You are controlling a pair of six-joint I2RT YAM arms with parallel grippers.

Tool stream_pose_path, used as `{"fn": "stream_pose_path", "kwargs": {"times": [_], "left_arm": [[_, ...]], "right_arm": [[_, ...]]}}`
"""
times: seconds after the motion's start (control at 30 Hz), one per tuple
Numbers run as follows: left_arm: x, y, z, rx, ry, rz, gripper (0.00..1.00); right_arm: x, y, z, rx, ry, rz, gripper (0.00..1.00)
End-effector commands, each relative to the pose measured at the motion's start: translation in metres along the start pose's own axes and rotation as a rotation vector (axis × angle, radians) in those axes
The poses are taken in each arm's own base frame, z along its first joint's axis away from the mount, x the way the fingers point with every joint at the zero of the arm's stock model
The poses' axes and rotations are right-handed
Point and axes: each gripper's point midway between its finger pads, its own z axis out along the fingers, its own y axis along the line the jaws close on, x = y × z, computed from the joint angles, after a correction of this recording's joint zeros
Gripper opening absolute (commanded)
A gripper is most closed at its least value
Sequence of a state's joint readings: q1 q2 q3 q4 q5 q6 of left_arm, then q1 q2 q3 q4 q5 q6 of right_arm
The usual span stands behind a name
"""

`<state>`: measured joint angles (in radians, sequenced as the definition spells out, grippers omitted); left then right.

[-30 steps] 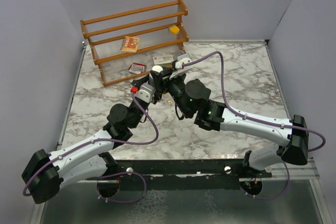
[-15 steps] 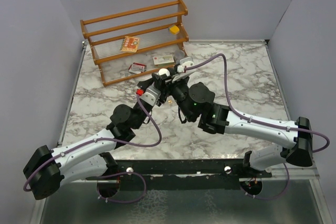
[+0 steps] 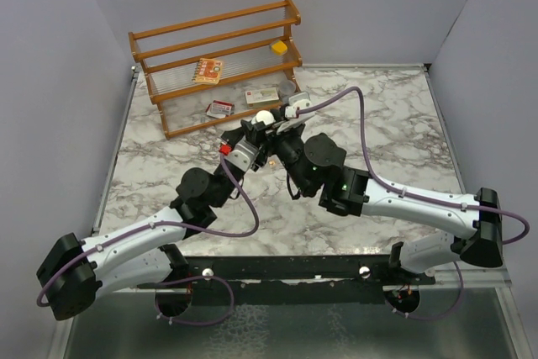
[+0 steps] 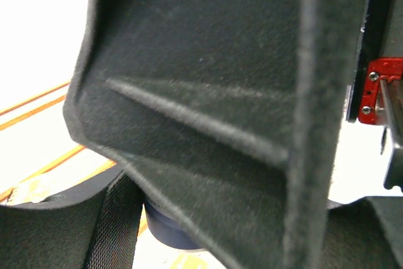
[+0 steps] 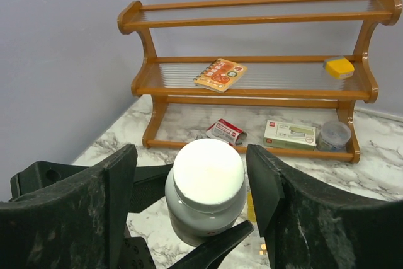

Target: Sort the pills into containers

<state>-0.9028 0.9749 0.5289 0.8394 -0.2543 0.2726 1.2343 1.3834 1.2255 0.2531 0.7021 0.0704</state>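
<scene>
A grey pill bottle [image 5: 203, 215] with a white cap [image 5: 208, 171] stands upright in the middle of the right wrist view; in the top view its cap [image 3: 264, 117] shows in front of the rack. My left gripper [image 3: 250, 139] is shut on the bottle's body, one black finger [image 5: 217, 250] running under it. My right gripper [image 5: 192, 155] is open, its fingers [image 5: 121, 184] standing either side of the cap with a gap on both sides. A few tiny yellow pills [image 5: 262, 248] lie on the marble beside the bottle. The left wrist view is mostly blocked by a dark finger; only the bottle's base [image 4: 165, 231] shows.
A wooden rack [image 5: 151, 61] stands at the back, holding a small notebook [image 5: 220, 74] and a yellow cube [image 5: 340, 66]. On its bottom level lie a red-white box [image 5: 225, 131], a green-white box [image 5: 289, 134] and a low round tin [image 5: 334, 135]. Grey walls close in the table.
My right gripper has opened wider around the cap. Both grippers and the bottle shifted slightly right.
</scene>
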Motion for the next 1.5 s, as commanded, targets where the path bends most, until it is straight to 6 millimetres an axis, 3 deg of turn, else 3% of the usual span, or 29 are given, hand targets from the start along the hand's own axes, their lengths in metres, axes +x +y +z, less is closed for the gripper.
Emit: {"fn": "stream_pose_path", "kwargs": {"times": [0.0, 0.17, 0.4, 0.63, 0.93, 1.17, 1.47], "left_arm": [[-0.034, 0.023, 0.006, -0.095, -0.071, -0.005, 0.0], [-0.033, 0.024, 0.003, -0.096, -0.062, -0.004, 0.0], [-0.025, 0.024, -0.001, -0.094, -0.034, -0.003, 0.0], [-0.018, 0.022, -0.004, -0.086, -0.004, -0.006, 0.0], [-0.027, 0.019, -0.01, -0.051, -0.018, -0.037, 0.0], [-0.053, -0.006, -0.033, 0.133, -0.054, -0.139, 0.0], [-0.084, -0.058, -0.091, 0.492, -0.095, -0.377, 0.0]], "right_arm": [[0.05, 0.039, -0.027, -0.172, 0.145, -0.098, 0.76], [0.023, 0.031, -0.033, -0.164, 0.101, -0.088, 0.88], [-0.013, 0.017, -0.045, -0.156, 0.046, -0.066, 0.9], [-0.048, -0.003, -0.069, -0.171, -0.009, -0.019, 0.91], [-0.062, -0.026, -0.087, -0.155, -0.05, -0.029, 0.93], [-0.066, -0.02, -0.106, -0.29, -0.089, -0.083, 0.92], [-0.092, 0.002, -0.173, -0.659, -0.22, -0.06, 0.84]]}}
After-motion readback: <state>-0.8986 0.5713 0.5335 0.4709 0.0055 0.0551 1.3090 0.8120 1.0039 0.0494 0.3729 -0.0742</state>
